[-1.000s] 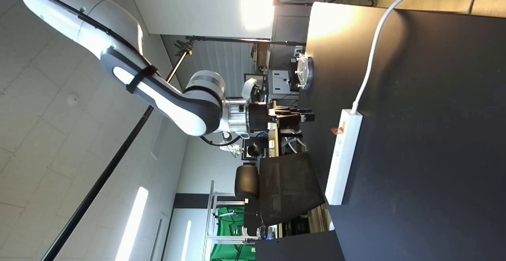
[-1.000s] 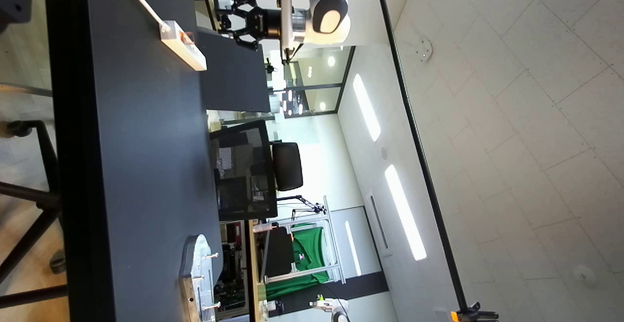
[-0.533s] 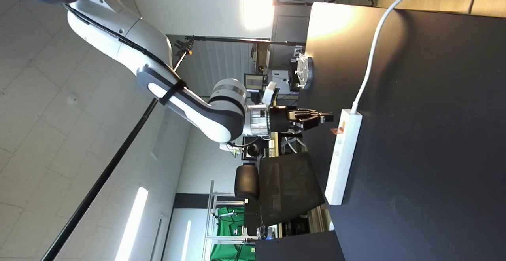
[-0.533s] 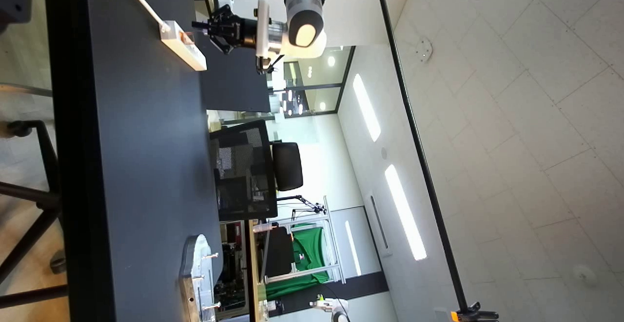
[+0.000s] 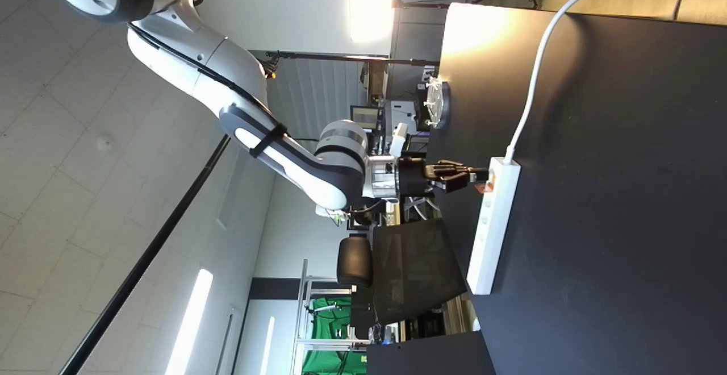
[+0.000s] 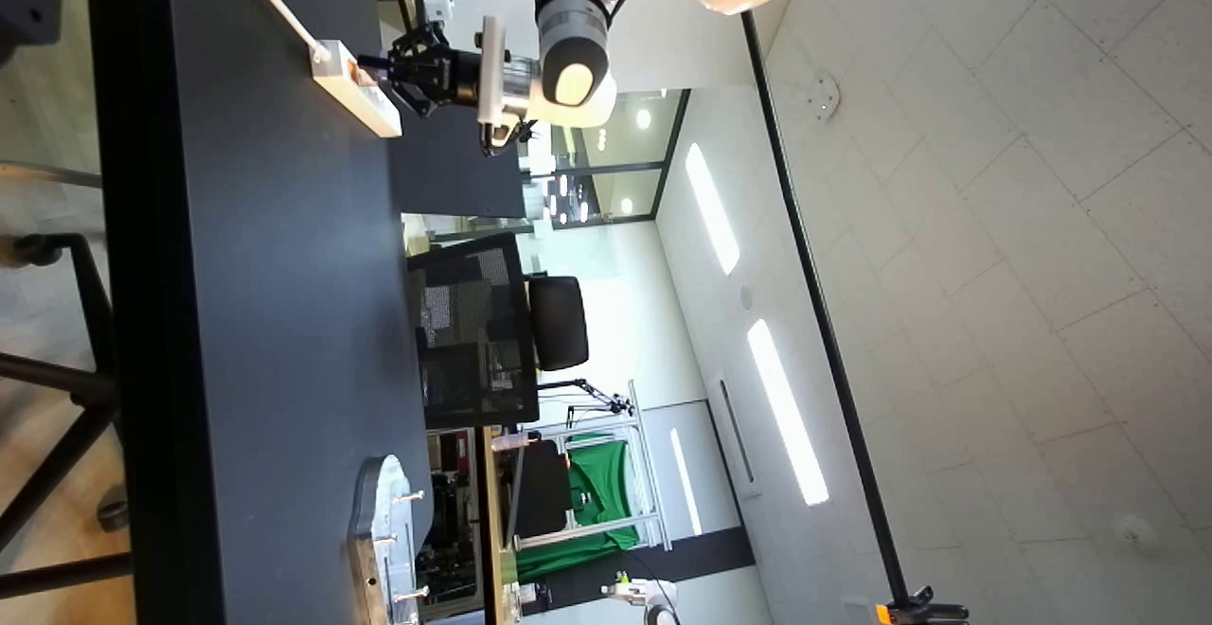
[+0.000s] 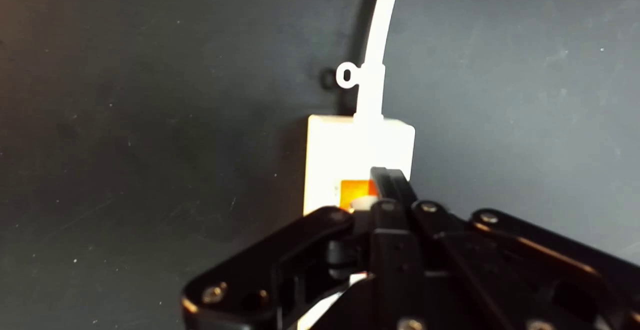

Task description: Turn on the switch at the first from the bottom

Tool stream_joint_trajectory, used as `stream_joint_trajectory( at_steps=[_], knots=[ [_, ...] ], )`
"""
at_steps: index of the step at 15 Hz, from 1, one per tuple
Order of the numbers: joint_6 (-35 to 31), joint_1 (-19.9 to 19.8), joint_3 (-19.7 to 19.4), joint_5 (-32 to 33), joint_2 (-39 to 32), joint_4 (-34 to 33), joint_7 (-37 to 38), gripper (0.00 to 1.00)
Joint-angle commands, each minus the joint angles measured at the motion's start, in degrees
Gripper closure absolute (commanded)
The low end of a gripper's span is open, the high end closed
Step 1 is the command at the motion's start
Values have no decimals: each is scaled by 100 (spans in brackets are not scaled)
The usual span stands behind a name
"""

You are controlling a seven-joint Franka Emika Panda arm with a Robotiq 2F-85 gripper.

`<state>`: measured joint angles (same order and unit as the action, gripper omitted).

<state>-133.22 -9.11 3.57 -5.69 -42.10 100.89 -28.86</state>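
A white power strip [image 5: 495, 227] lies on the black table and also shows in an exterior view [image 6: 365, 106] and in the wrist view [image 7: 332, 155]. An orange switch [image 7: 353, 190] sits near its cable end, with a pale spot beside the fingers. The orange shows as a small flap in an exterior view [image 5: 484, 187]. My gripper [image 7: 391, 172] has its fingers together with nothing between them. Its tips are at the orange switch and cover part of it. In both exterior views the tips [image 5: 483, 175] [image 6: 367, 62] meet the strip's outline; contact cannot be told. The fingers hide the strip's other part.
A white cable [image 5: 533, 85] runs from the strip's end across the black table [image 5: 602, 221]. A clear fixture with metal pegs [image 6: 390, 530] stands on the table. A mesh chair [image 6: 473, 331] is by the table's edge.
One second ago the gripper was open and higher above the table. Its fingers have shut, and the arm has come down to the strip's cable end. The strip has not moved.
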Motion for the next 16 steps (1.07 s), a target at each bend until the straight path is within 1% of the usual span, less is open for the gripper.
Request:
stream_joint_trajectory(
  at_steps=[1, 12, 16],
  knots=[
    [125, -89, 112, -6, -200, -316, 156, 100],
    [-94, -58, 136, 65, -383, -398, 170, 100],
    [-188, 104, 50, 253, -354, -261, 262, 100]
  ],
)
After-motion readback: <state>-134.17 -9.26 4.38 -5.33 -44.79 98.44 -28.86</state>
